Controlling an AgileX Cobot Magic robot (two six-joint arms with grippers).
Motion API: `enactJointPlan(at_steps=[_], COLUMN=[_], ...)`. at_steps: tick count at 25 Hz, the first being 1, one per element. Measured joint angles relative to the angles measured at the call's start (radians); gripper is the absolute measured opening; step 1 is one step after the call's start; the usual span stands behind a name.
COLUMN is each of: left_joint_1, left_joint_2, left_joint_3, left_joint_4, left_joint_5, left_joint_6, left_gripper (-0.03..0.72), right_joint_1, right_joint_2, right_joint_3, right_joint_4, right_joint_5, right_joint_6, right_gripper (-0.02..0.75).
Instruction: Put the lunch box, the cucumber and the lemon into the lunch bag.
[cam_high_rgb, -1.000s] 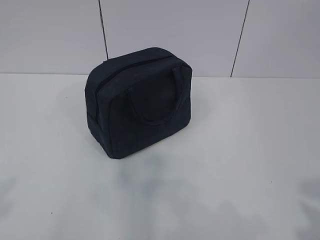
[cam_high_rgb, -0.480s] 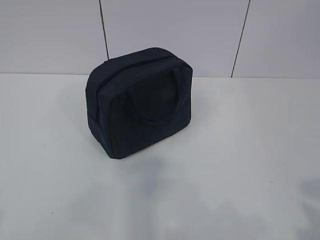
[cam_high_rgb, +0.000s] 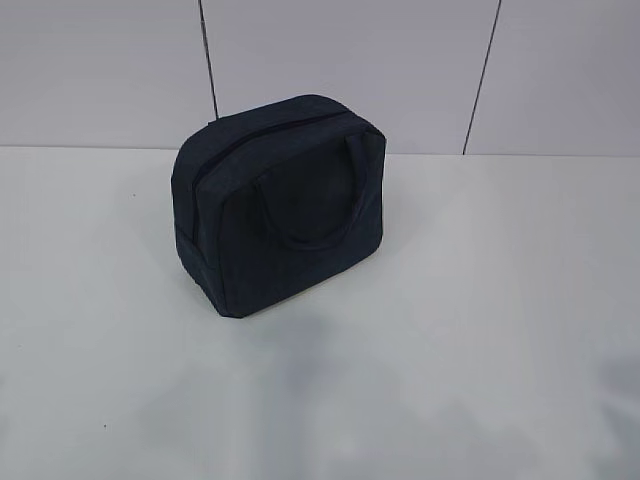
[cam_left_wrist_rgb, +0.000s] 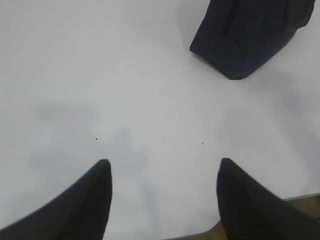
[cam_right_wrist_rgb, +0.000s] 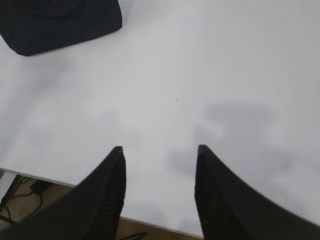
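- Lunch bag (cam_high_rgb: 278, 205): dark navy, standing upright on the white counter (cam_high_rgb: 480, 330), a bit left of the middle and close to the back wall (cam_high_rgb: 350, 60).
- Zipper line across the top looks shut from end to end; no gap showing.
- One loop handle (cam_high_rgb: 305, 195) lying flat against the front face.
- Long side of the bag running from front-left to back-right, at a slant to the counter edge; narrow left end turned toward the near left, top facing up.
- No lunch box, cucumber or lemon anywhere in the three views. Maybe already inside, maybe not yet brought; cannot tell with the bag closed.
- Looks either all finished or not started at all; no way to pick between the two from here.
- Left gripper (cam_left_wrist_rgb: 162, 172): fingers (cam_left_wrist_rgb: 90, 200) spread apart, holding nothing, hanging over bare counter with the bag well apart at the top right of its view.
- Right gripper (cam_right_wrist_rgb: 159, 157): fingers (cam_right_wrist_rgb: 107, 190) spread apart too, empty, above the near counter edge, with the bag far off at the top left.
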Motion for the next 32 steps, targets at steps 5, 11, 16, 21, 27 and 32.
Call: enactJointPlan(at_steps=[5,11,16,21,27,32], left_joint_1=[0.0,0.005,0.052,0.091,0.093,0.093], left_joint_2=[0.0,0.0,-0.012,-0.088,-0.09,-0.09], left_joint_3=[0.0,0.0,0.0,0.0,0.0,0.0], left_joint_4=[0.0,0.0,0.0,0.002,0.004,0.004], left_joint_5=[0.0,0.0,0.0,0.004,0.006,0.006], left_joint_6=[0.0,0.0,0.0,0.0,0.0,0.0], left_gripper=[0.465,0.465,0.465,0.465,0.465,0.465], right_joint_1=[0.0,0.0,-0.011,-0.083,-0.108,-0.14], right_joint_2=[0.0,0.0,0.0,0.0,0.0,0.0], right_joint_3=[0.0,0.0,0.0,0.0,0.0,0.0], right_joint_4=[-0.002,-0.002,-0.003,-0.003,-0.005,-0.005], right_joint_5=[0.0,0.0,0.0,0.0,0.0,0.0], right_joint_6=[0.0,0.0,0.001,0.001,0.001,0.001], right_gripper=[0.368,0.368,0.367,0.367,0.367,0.367])
